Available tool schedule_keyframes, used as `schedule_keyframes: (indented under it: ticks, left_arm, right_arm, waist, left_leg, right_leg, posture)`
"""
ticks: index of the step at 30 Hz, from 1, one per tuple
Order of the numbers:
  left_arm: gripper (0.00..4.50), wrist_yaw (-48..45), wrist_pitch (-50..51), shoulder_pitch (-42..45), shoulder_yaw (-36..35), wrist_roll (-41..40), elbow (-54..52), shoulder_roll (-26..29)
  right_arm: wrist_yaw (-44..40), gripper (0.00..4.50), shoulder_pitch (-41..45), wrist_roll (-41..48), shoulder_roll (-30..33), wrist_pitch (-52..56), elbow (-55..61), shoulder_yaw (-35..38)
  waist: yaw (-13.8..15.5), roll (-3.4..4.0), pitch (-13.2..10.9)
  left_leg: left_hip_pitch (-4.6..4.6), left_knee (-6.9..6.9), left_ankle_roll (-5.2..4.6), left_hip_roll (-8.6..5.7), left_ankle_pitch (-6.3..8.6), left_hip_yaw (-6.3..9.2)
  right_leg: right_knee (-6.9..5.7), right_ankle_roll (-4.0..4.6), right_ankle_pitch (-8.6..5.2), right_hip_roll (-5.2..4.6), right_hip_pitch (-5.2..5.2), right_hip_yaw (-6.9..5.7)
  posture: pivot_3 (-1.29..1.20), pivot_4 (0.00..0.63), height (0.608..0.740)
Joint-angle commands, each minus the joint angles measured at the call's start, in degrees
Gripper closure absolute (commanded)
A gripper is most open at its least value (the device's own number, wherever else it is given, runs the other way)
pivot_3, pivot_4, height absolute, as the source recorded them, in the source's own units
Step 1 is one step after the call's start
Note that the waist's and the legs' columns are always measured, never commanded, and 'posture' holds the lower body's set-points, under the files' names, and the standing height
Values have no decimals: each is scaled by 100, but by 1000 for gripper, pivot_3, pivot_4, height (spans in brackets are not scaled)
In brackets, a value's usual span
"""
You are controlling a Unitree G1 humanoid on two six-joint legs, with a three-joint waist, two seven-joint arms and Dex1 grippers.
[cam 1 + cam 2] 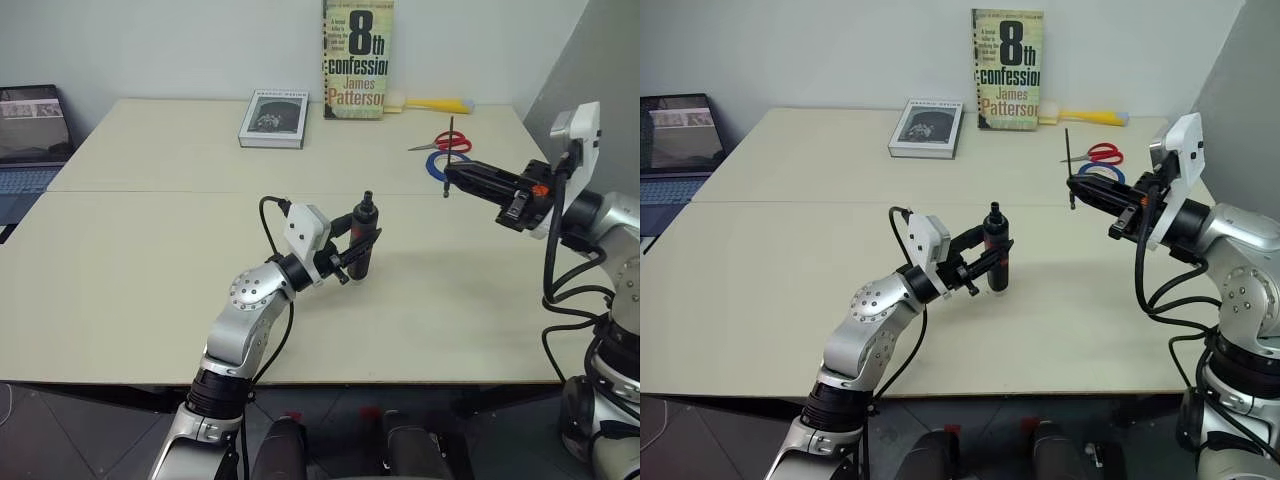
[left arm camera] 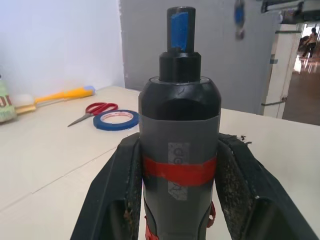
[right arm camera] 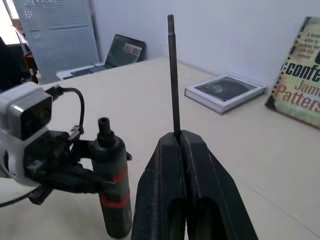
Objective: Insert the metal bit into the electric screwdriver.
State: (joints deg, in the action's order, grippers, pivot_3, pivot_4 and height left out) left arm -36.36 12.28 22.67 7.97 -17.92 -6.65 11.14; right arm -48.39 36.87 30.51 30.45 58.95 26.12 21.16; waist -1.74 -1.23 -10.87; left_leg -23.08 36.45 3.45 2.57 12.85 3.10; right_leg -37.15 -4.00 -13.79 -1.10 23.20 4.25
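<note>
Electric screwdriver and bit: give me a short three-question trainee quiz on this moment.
1. True or false: the left gripper is shut on the electric screwdriver, which stands upright with its chuck up.
2. What does the right gripper hold?
A. the red scissors
B. the metal bit
C. the blue tape roll
3. Fill in: the bit is ___ seated in the screwdriver's chuck.

Key: 1 true; 2 B; 3 not yet, since the bit hangs apart from the tool, off to the robot's right.
</note>
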Motion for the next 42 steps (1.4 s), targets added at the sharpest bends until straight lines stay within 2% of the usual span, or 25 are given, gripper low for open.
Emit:
schedule_keyframes:
  ticks: [1,10,25,42]
  left_arm:
    - [2836,-121,-159,149,-178,-92,208,25]
    - [2837,-414,-599,36,-11,199,535,141]
    - [2837,-605,-428,125,-12,77,470,194]
    - [2837,-706,-396,123,-27,92,421,303]
  right_arm:
    - [365,4500,285,437,-213,-139,187,-75]
    - [552,4500,598,681,-483,-848,-308,-559]
    - [-511,4500,813,824,-209,-1929,-1596,-1204]
    - [-919,4500,980,678,-555,-2550,-2219,-1889]
  waist:
    - [-4,1,1]
    - [-11,3,2]
    - [-11,4,2]
    - [-14,4,2]
  left_leg:
    - [1,0,0,0,0,0]
    - [2,-4,-1,2,0,0]
    - [2,-5,-2,2,0,0]
    - [3,-9,-2,4,0,-1]
  right_leg:
    - [-1,0,0,0,0,0]
    - [0,3,0,1,1,0]
    - [1,3,0,1,1,0]
    - [4,4,-1,3,1,-1]
  posture:
    - [0,150,740]
    - [0,150,740]
    - [0,150,740]
    - [0,150,740]
